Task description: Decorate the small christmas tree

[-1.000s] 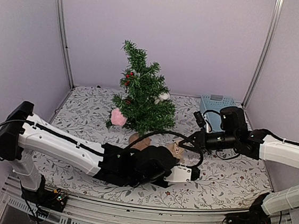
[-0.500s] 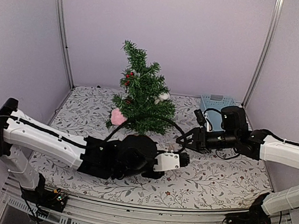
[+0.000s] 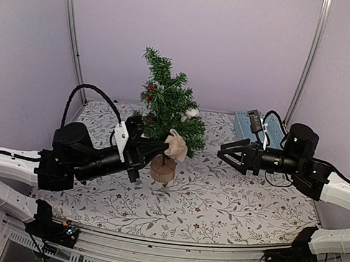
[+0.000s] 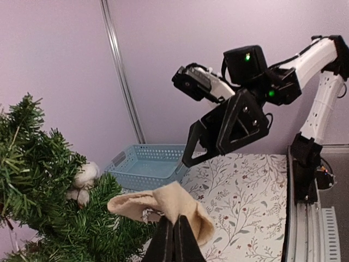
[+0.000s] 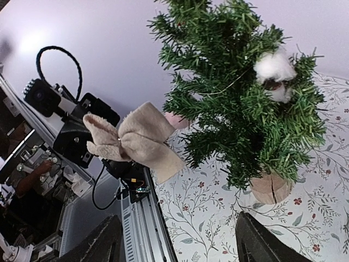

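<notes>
Standing near the middle of the floral-print table (image 3: 236, 206): the small christmas tree (image 3: 168, 108), upright, dark green and bristly, on a short pale wooden stump (image 3: 163, 168).

Ornaments on the tree:
- white cotton tuft (image 3: 191, 113), on the right-hand branches at mid height;
- red berry cluster (image 3: 149, 91), upper left of the foliage;
- a pale pink pom-pom, lower left of the foliage.

Left gripper (image 3: 161, 146): fingers pinched fully together on the middle of a beige fabric bow (image 3: 175, 144). The bow is carried clear of the table, just in front of the tree's lower right branches and above the stump. Whether it touches the needles cannot be told.

Right gripper (image 3: 221, 153): jaws spread wide with nothing between them. It is raised above the table to the right of the tree and points left toward the bow, apart from both.

Blue plastic basket (image 3: 251, 121): back right corner of the table, behind the right arm and partly covered by it. It looks empty.
</notes>
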